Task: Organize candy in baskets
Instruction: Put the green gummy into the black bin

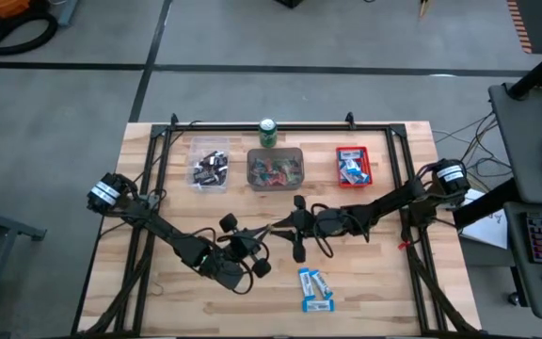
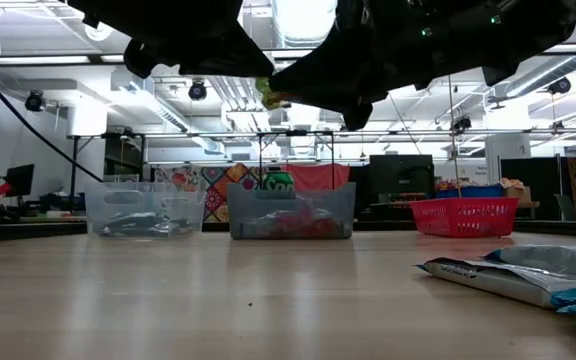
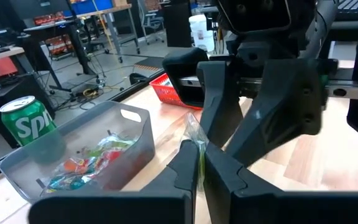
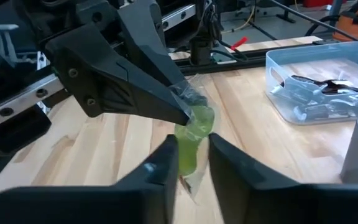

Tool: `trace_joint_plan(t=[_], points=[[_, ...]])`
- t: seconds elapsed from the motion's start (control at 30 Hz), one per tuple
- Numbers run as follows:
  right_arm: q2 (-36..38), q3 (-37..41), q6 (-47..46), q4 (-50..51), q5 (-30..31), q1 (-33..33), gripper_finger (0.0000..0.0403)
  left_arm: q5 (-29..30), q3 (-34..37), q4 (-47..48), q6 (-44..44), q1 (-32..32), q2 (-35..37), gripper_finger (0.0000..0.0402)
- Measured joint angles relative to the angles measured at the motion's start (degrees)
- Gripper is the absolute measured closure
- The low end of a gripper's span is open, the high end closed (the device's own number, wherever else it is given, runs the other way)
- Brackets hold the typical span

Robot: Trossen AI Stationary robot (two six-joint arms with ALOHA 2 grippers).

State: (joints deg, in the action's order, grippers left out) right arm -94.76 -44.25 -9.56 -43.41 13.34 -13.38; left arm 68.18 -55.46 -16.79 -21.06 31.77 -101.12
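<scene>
**Green candy pinched between both grippers, mid-table**

Left gripper was clenched on the clear wrapper end of a green candy; its fingers met at a point on the twist. Right gripper sat w/ its 2 fingers either side of the same candy, just about touching it; can't tell if it truly gripped. In high view both grippers met near table centre, left arm coming from the left edge, right arm from the right; the candy itself too small to pick out there. In low view it showed as a small yellow-green spot held up off the wood, under the dark arms.

Along the far side, 3 baskets in a row: clear bin w/ dark mini bars; grey bin w/ mixed red, green & teal pieces; red bin w/ blue-white bars. Green can stood upright just behind the grey bin.

3 blue-white bars lay loose on the table nearer the front, well apart from the bins; in low view they lay flat at the right.
</scene>
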Motion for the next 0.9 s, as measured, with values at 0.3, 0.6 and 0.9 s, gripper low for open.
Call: trace_joint_plan(t=[0.3, 0.6, 0.9], points=[[0.0, 0.0, 2.22, 0.24, -0.34, 0.2, 0.039, 0.13, 0.0, -0.16, 0.02, 0.06, 0.02, 0.0399], [3.37, -0.04, 4.27, 5.94, -0.3, 2.87, 0.0391, -5.21, -0.02, 0.55, 0.19, -0.44, 4.7, 0.0327], [7.32, -2.13, 5.21, 17.27, -0.03, 13.01, 0.0391, -4.4, -0.06, 12.84, 4.06, -1.31, 12.85, 0.0259]])
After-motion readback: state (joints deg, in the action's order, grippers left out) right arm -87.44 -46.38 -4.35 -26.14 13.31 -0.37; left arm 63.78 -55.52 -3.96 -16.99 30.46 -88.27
